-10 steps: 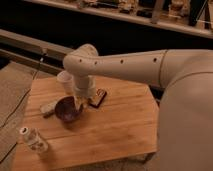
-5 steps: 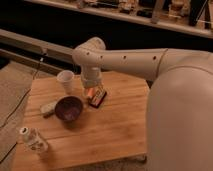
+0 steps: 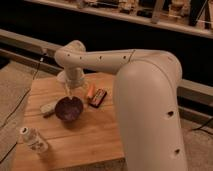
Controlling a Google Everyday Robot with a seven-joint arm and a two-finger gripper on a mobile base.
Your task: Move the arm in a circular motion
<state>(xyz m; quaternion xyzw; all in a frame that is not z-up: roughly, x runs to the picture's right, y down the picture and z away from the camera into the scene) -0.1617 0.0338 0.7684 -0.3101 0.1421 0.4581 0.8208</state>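
The arm (image 3: 150, 95) is thick, cream-white and dotted with small dark screw holes. It fills the right of the camera view and reaches left across the wooden table (image 3: 85, 137). Its wrist bends down near the table's far left. The gripper (image 3: 70, 94) is the narrow tip hanging just above the far rim of a purple bowl (image 3: 68, 109). Nothing shows in its hold.
An orange item (image 3: 90, 91) and a dark packet (image 3: 99, 97) lie right of the bowl. A white cup (image 3: 62, 77) stands partly hidden behind the wrist. A pale object (image 3: 48, 107) lies left of the bowl, a clear bottle (image 3: 34, 140) near the front left corner. A dark railing runs behind.
The arm's tip swung right over the orange item and packet, then back left to above the bowl. It now hides most of the cup. The objects have not moved.
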